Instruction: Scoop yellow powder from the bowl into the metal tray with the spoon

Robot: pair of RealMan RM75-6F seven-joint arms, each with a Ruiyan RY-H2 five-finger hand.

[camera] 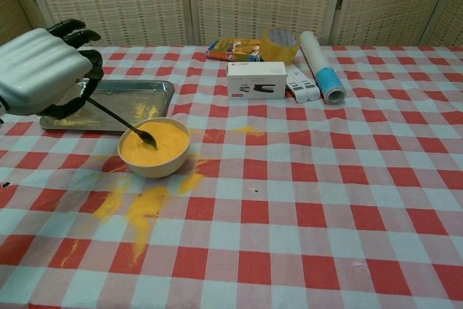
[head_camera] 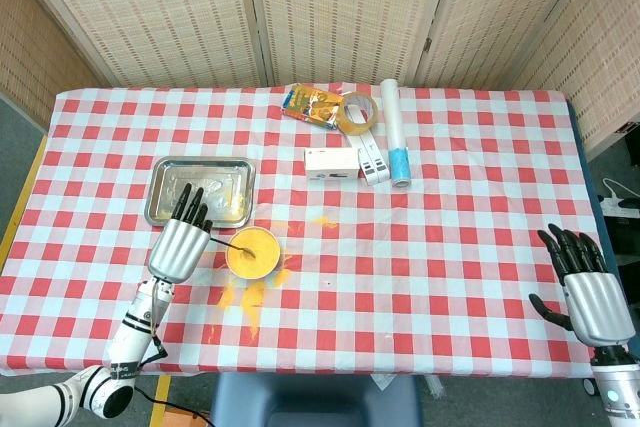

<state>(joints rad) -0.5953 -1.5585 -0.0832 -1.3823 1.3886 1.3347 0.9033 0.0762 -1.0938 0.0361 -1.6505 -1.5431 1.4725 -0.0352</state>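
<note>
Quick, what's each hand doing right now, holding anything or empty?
Left hand: holding the spoon, its tip in the bowl.
Right hand: open, holding nothing.

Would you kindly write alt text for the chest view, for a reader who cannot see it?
The robot's left hand holds a spoon with its tip in a bowl of yellow powder, in front of a metal tray on a red-checked table. Spilled powder lies before the bowl.

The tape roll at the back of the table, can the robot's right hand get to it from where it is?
Probably not easily. The right hand sits open at the table's near right corner, while the tape roll lies at the far side, with the white tube and boxes in between.
</note>
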